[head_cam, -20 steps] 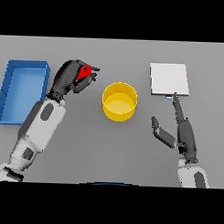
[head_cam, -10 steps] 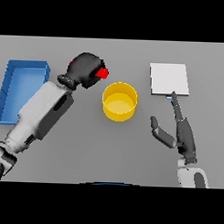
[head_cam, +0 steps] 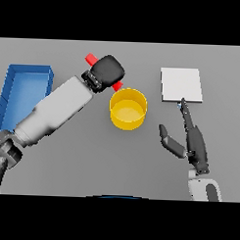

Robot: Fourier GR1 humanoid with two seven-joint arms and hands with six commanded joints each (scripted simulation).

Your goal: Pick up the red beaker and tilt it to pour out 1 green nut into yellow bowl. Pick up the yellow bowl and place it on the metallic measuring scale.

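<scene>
Closest to the robot, at about 4 o'clock, the right hand [head_cam: 193, 143] rests over the grey table [head_cam: 140, 162] with its fingers straight and its thumb stuck out to the side, holding nothing. One fingertip reaches up to the near edge of the metallic measuring scale [head_cam: 181, 85], a flat pale square at about 2 o'clock. In the middle sits the yellow bowl [head_cam: 127, 109], standing upright. Just past the bowl, at about 11 o'clock from it, the left hand [head_cam: 107, 71] is closed tight around the red beaker [head_cam: 91, 58]. The beaker is lying over on its side, and its long way runs on a slant from the far left down to the near right. One red end pokes out at 10 o'clock from the hand, and the other red end pokes out by the bowl's far rim. Off at 9 o'clock is a blue tray [head_cam: 24, 91].
</scene>
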